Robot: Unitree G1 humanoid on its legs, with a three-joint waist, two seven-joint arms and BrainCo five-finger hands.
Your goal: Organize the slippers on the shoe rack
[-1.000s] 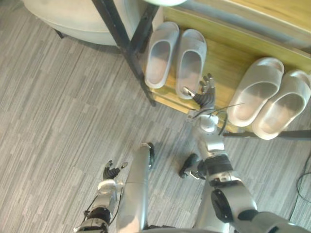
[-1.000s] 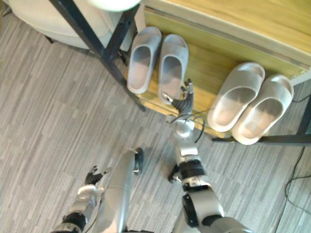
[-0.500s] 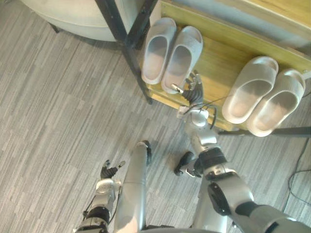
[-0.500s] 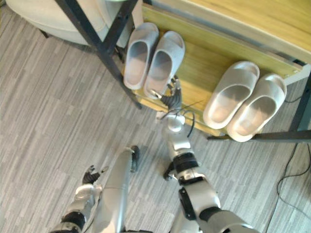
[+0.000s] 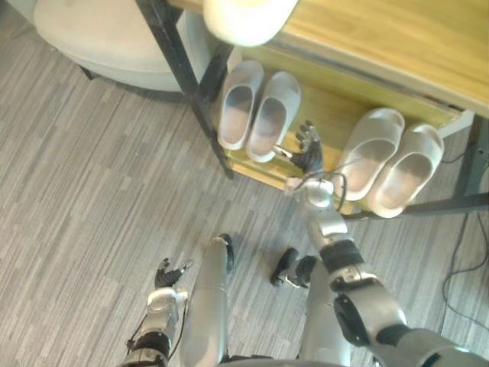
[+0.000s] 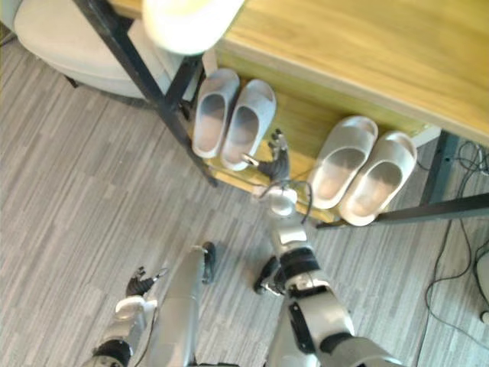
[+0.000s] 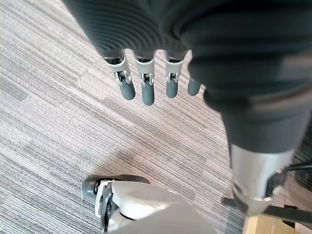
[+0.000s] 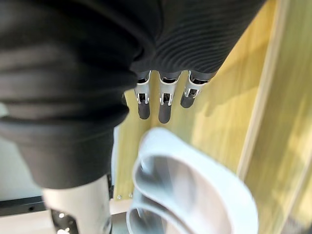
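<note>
The right hand [image 5: 308, 149] is released: its fingers [image 8: 165, 109] are straight and relaxed and hold nothing. It reaches over the near edge of the lower shelf [image 5: 330, 115] of the shoe rack [image 5: 182, 65], in the gap between the two pairs. Its thumb side lies just beside the near end of the right slipper of the grey pair [image 5: 273, 116]. Contact with that slipper cannot be confirmed.

The grey pair sits at the left end of the shelf, next to the black post. Its two slippers touch side by side, angled slightly, with their near ends at the shelf edge. The beige pair [image 5: 390, 160] lies at the right end, well apart from the hand. It is also side by side, with its near ends overhanging the shelf edge a little.

Judgement: the open hand beside the grey pair suits pushing or nudging rather than lifting. Both pairs are already on the rack, so the remaining work appears to be alignment, chiefly of the overhanging beige pair.

The left hand [image 5: 166, 275] hangs low over the carpeted floor [image 5: 84, 191], fingers [image 7: 147, 92] straight, empty and idle.
</note>
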